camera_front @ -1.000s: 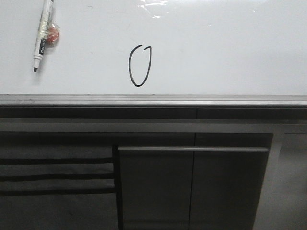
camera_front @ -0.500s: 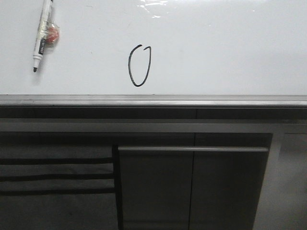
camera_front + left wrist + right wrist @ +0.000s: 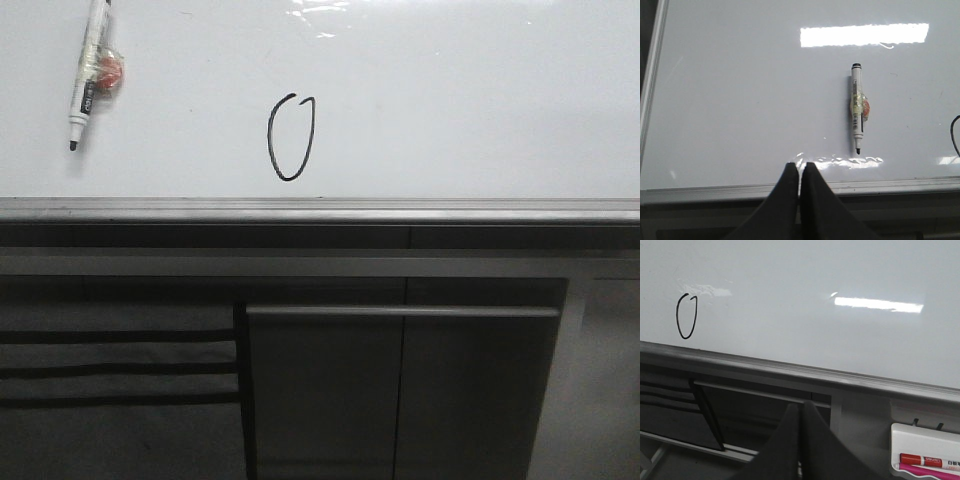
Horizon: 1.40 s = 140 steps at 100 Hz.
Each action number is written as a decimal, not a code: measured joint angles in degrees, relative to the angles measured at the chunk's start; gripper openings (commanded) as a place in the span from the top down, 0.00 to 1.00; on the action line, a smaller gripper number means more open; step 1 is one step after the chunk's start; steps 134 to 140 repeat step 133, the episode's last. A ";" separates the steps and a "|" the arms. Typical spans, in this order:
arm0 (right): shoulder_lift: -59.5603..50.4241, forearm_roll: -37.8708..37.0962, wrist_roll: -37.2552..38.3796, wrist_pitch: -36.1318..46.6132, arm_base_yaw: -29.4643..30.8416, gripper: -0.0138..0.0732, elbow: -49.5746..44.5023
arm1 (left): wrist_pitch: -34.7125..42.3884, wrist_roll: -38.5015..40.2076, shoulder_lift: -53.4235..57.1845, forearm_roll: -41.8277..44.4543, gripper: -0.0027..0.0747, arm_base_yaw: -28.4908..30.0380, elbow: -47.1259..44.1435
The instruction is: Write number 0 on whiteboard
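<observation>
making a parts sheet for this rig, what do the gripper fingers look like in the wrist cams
Only the fingers show. The left gripper has two matte black fingers, broad at the base and tapering to rounded tips, with a thin seam between them. The right gripper looks the same: plain dark, wedge-shaped fingers. No cables, markings or labels are visible on either, and the arms themselves are out of view.

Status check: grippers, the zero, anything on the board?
Left gripper shut, empty. Right gripper shut, empty. Number 0 drawn on whiteboard. Marker pen lying left of it.

The number 0 (image 3: 290, 138) stands on the whiteboard (image 3: 480, 110), near its front rim; the marker pen (image 3: 87, 72) lies far left
</observation>
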<state>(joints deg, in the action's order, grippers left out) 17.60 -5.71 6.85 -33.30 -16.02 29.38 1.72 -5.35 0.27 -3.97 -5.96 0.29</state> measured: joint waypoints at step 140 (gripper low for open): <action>-18.27 7.03 0.44 35.84 13.25 0.93 -29.87 | 0.00 0.00 0.00 0.00 0.99 0.00 0.00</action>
